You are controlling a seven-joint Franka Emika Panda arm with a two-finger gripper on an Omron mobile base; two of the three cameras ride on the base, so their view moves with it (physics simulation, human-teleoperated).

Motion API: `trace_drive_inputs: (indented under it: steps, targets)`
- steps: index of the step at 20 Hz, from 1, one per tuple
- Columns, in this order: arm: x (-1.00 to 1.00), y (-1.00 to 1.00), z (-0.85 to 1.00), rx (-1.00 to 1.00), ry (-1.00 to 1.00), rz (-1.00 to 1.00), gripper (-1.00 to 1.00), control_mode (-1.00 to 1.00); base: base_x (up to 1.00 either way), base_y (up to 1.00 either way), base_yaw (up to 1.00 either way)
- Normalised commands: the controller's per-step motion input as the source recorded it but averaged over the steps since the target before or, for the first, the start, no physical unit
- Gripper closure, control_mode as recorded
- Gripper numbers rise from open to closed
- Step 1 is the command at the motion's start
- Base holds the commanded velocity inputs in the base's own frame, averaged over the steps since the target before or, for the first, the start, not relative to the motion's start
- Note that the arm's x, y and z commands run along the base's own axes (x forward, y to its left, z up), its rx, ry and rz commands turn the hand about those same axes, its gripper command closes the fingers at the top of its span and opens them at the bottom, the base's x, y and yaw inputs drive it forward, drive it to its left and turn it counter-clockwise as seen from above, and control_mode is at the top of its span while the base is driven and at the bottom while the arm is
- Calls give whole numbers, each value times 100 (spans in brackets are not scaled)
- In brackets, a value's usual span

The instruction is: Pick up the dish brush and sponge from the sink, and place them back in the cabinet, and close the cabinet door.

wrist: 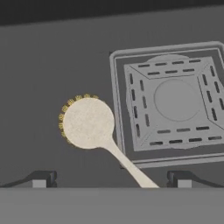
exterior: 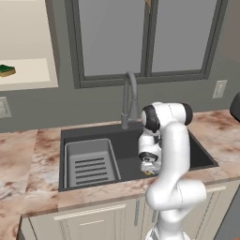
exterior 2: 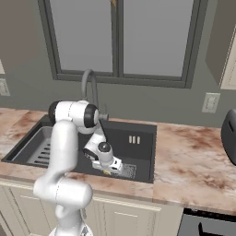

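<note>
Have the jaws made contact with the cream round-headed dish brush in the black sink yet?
Apart. In the hand view the open gripper has its two dark fingertips wide on either side of the dish brush handle, bare sink floor showing between each tip and the handle.

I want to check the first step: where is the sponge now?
In the left base view the sponge lies on the shelf of the open cabinet, at the far left, above the counter and left of the window, not in the sink.

A grey wall (exterior: 42, 105) carries a 2-pane window (exterior: 145, 37) in a dark frame, with a white outlet (exterior: 219, 88) beside it. Pink-veined marble counter (exterior: 28, 164) tops cream base cabinets (exterior: 103, 218).
</note>
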Motion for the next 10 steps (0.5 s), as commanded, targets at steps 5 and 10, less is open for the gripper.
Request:
trace_drive_inputs:
  steps: [5, 10]
  targets:
    - [0, 0, -18, 0, 0, 0, -100, -100, 0, 0, 0]
    - [0, 0, -14, 0, 0, 0, -100, -100, 0, 0, 0]
